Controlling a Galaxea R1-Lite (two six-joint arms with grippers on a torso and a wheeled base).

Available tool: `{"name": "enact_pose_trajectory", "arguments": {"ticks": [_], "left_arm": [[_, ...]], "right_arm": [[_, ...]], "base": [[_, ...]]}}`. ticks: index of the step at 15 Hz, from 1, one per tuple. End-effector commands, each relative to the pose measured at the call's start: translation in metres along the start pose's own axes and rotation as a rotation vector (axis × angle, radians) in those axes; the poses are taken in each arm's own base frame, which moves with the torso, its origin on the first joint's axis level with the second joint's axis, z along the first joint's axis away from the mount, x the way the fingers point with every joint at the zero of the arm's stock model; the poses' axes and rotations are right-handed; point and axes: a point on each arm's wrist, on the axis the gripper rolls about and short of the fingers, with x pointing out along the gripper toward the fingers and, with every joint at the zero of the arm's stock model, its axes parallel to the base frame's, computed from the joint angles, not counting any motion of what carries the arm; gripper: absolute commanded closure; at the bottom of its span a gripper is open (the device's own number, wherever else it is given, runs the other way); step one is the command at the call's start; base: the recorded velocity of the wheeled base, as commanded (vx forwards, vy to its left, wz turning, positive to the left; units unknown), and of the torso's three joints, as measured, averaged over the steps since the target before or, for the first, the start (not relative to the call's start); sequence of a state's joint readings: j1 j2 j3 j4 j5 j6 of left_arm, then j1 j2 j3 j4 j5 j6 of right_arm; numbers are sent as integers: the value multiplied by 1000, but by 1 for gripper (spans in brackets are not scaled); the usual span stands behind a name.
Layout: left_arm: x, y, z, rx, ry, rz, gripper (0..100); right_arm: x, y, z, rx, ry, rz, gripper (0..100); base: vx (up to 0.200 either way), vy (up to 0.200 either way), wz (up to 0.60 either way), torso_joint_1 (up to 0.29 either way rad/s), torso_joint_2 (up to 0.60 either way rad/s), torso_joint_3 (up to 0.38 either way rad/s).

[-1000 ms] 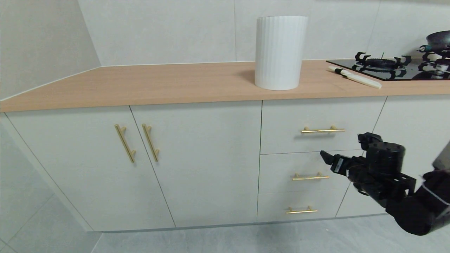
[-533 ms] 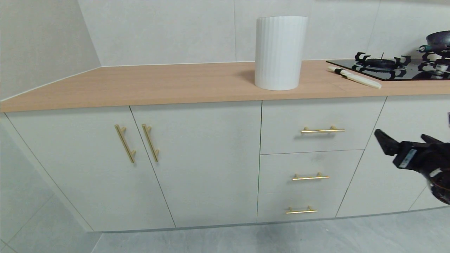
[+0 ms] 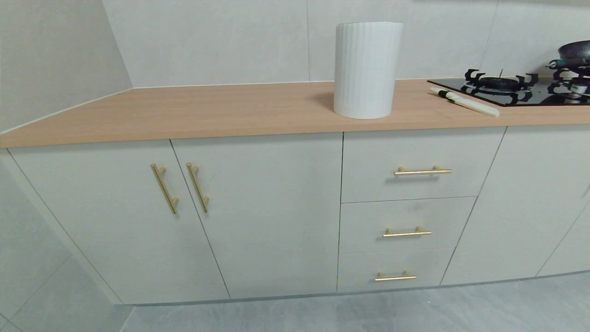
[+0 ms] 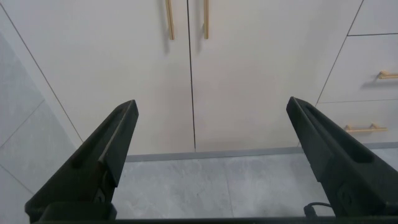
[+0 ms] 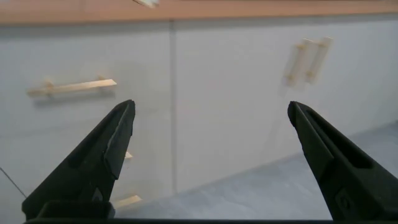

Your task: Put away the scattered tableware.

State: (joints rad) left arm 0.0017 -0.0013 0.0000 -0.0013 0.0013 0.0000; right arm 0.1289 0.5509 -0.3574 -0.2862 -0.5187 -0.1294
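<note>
A white utensil with a black band (image 3: 465, 102) lies on the wooden counter (image 3: 221, 110), just in front of the gas hob (image 3: 511, 87). A tall white ribbed holder (image 3: 365, 69) stands on the counter to its left. My left gripper (image 4: 211, 106) is open and empty, held low in front of the double cabinet doors (image 4: 186, 74). My right gripper (image 5: 210, 106) is also open and empty, facing the cabinet front with a brass drawer handle (image 5: 71, 87) off to one side.
Three drawers with brass handles (image 3: 422, 171) sit below the holder, all shut. Double doors with slanted brass handles (image 3: 179, 186) are to their left, also shut. A dark pan (image 3: 576, 48) rests on the hob. Grey tiled floor (image 3: 322, 313) runs along the cabinet base.
My right arm, which hung in front of the drawers a second ago, has swung to the right and out of the head view. The counter items have not moved.
</note>
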Motion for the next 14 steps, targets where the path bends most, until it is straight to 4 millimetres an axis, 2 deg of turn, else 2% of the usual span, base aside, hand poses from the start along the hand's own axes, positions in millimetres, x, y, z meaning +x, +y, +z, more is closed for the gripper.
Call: {"name": "enact_pose_trajectory", "arguments": {"ticks": [1, 2, 5, 7, 8, 10, 12, 14], "left_arm": [[0, 0, 0, 0, 1, 0, 0], [0, 0, 0, 0, 1, 0, 0], [0, 0, 0, 0, 1, 0, 0], [0, 0, 0, 0, 1, 2, 0], [0, 0, 0, 0, 1, 0, 0], [0, 0, 0, 0, 1, 0, 0], [0, 0, 0, 0, 1, 0, 0], [0, 0, 0, 0, 1, 0, 0]], "right_arm": [[-82, -44, -6, 84, -179, -73, 0], [-88, -47, -10, 99, -190, -83, 0], [-88, -49, -8, 140, -193, -199, 0], [-95, -45, -17, 119, -194, -262, 0], [-99, -43, -32, 85, -180, -237, 0], [-86, -32, -57, 98, -110, -114, 0], [-72, -18, -88, 102, -31, 122, 0], [-63, -8, -113, 123, -25, 250, 0]], "base": [[0, 0, 0, 0, 0, 0], [0, 0, 0, 0, 0, 0], [0, 0, 0, 0, 0, 0], [0, 0, 0, 0, 0, 0], [0, 0, 0, 0, 0, 0], [0, 0, 0, 0, 0, 0], [0, 0, 0, 0, 0, 0], [0, 0, 0, 0, 0, 0]]}}
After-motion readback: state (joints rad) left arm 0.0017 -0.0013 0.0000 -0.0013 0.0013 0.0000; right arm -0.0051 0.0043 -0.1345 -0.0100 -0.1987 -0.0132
